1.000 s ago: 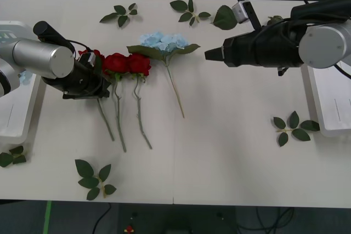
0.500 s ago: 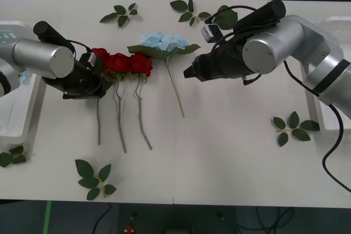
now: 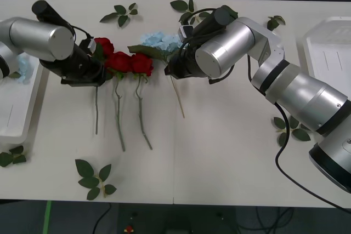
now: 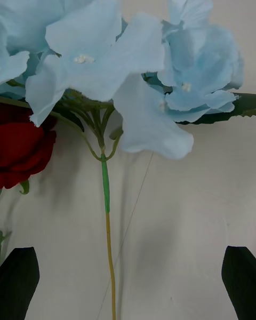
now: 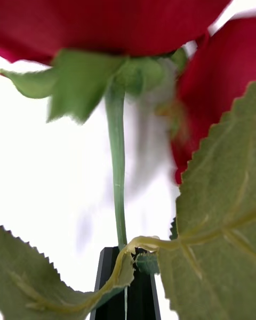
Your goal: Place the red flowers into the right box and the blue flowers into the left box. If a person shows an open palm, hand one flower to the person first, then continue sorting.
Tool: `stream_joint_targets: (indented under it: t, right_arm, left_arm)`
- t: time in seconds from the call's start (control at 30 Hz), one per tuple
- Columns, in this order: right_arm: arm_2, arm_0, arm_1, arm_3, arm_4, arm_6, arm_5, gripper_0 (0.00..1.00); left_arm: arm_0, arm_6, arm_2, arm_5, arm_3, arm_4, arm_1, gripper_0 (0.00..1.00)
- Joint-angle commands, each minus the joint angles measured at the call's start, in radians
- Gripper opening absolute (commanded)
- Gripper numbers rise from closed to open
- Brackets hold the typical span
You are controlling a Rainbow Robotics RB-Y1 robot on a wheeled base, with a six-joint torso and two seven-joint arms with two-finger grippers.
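From the front, the left gripper (image 3: 94,68) is clamped on the stem of one red rose (image 3: 103,46), whose bloom sits just beside the two other roses (image 3: 130,63) lying on the table (image 3: 230,152). The right gripper (image 3: 171,69) hangs over the stem of the blue flower (image 3: 160,40) in the middle of the table. The left tray (image 3: 16,114) holds something pale blue at its far end; the right tray (image 3: 329,53) looks bare where it shows. Loose leaf sprigs (image 3: 93,178) are scattered about.

In the right wrist view, the two black fingers (image 4: 18,280) stand wide apart on either side of the blue flower's thin stem (image 4: 109,234), not yet touching it.

In the left wrist view, the black fingers (image 5: 128,282) are shut on the rose's green stem (image 5: 118,186) just below the bloom.

By my judgement, sorting is well short of done: three roses and one blue flower remain outside the trays.

No writing or labels can be read.
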Motion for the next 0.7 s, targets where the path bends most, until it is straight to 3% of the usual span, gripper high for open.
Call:
stream_joint_targets:
  t: [0.03,0.2,0.33,0.7]
  right_arm:
    - [-0.021,-0.076,0.035,0.027,0.018,-0.062,0.0,1.0]
    - [-0.021,-0.081,0.04,0.036,0.027,-0.076,-0.006,1.0]
    - [-0.021,-0.081,0.04,0.036,0.03,-0.079,-0.009,1.0]
    - [-0.014,-0.081,0.025,0.036,0.037,-0.084,-0.066,1.0]
  left_arm:
    - [-0.118,-0.051,0.296,0.21,-0.05,-0.019,0.013,0.0]
    - [-0.143,-0.113,0.571,0.425,-0.123,-0.071,0.013,0.0]
    - [-0.144,-0.117,0.68,0.52,-0.179,-0.04,0.01,0.0]
    - [-0.104,-0.392,0.864,0.543,-0.199,0.279,-0.157,0.0]
